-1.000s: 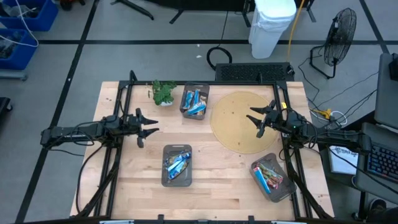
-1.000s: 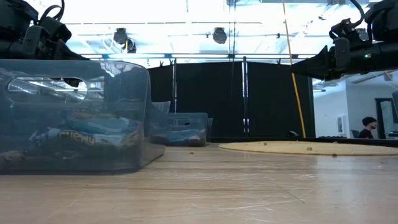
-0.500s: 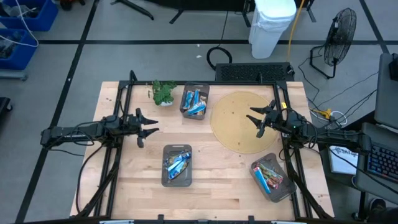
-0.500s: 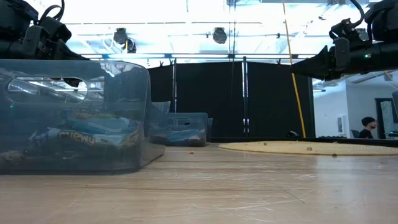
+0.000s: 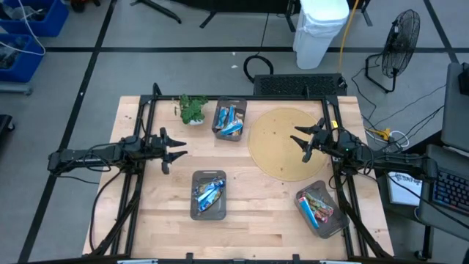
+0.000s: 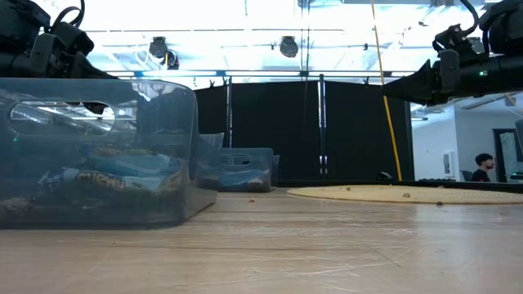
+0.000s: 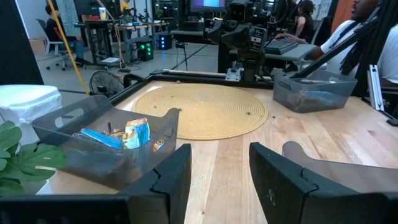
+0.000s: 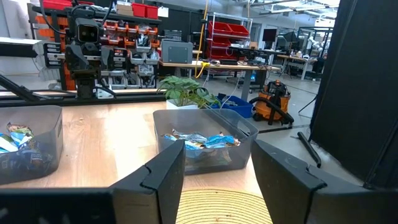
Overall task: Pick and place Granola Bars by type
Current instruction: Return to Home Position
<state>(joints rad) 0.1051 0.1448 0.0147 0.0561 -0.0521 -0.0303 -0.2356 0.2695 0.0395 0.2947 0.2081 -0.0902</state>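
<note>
Sitting in three grey bins, the Granola Bars (image 5: 209, 193) are all off the bare wood, as far as the high view shows. Blue wrappers fill the front bin (image 5: 209, 216), lying slantwise across it. More blue ones sit in the far bin (image 5: 243, 110), roughly along its length. The reddish and tan ones are in the right-hand bin (image 5: 311, 188), which stands askew near the table's (image 5: 256, 235) front right corner. No bar shows loose anywhere, so the sorting looks finished to me.

Out to the arms now. The left gripper (image 5: 176, 150) hangs above the table's left side with its fingers partly open and nothing between them. Its wrist view looks past those fingers to the far bin and the round woven mat (image 5: 282, 147). The front bin lies nearer this arm, off to the side of the fingers and not in line with them. The right gripper (image 5: 302, 142) is over the mat, also partly open and empty. Its wrist view faces across the table toward the far bin and the plant (image 5: 192, 108) beyond it.

What matters for the pull-back is clearance. Both sets of fingers are up and away from every bin, and the low view shows both arms high at the top corners. Neither arm should need to cross a bin on its way back, by my reading.
</note>
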